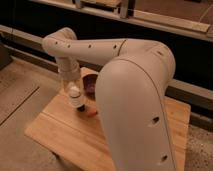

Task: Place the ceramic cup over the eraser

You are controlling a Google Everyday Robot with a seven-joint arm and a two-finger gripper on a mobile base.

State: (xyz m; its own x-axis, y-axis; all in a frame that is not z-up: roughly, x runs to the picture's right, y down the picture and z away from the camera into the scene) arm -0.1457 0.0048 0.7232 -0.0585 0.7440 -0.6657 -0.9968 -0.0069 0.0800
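On the left part of the wooden desk (55, 132), just beyond the big arm housing (135, 100) that fills the middle of your view, the gripper (75, 97) hangs down from the wrist with the ceramic cup (75, 98) at its tip. You see the cup as a small whitish cylinder held close above the desk; the fingers seem to be clenched on it, since it hangs there with nothing else holding it up. A dark shape right under the cup's base may be the eraser (80, 108), but you cannot tell for sure. Just right of it lies an orange-red stick (91, 113), and farther back sits a dark purple bowl (90, 84), partly hidden by the arm.

Treat the cup as stiff, smooth and breakable: glazed ceramic probably slips in hard fingers and chips if dropped or knocked on the desk. It looks light for this arm. A hold across the wall near the closed end likely suits best, leaving the open mouth free to go down over the block. The eraser is likely light enough to tip if the rim clips it.
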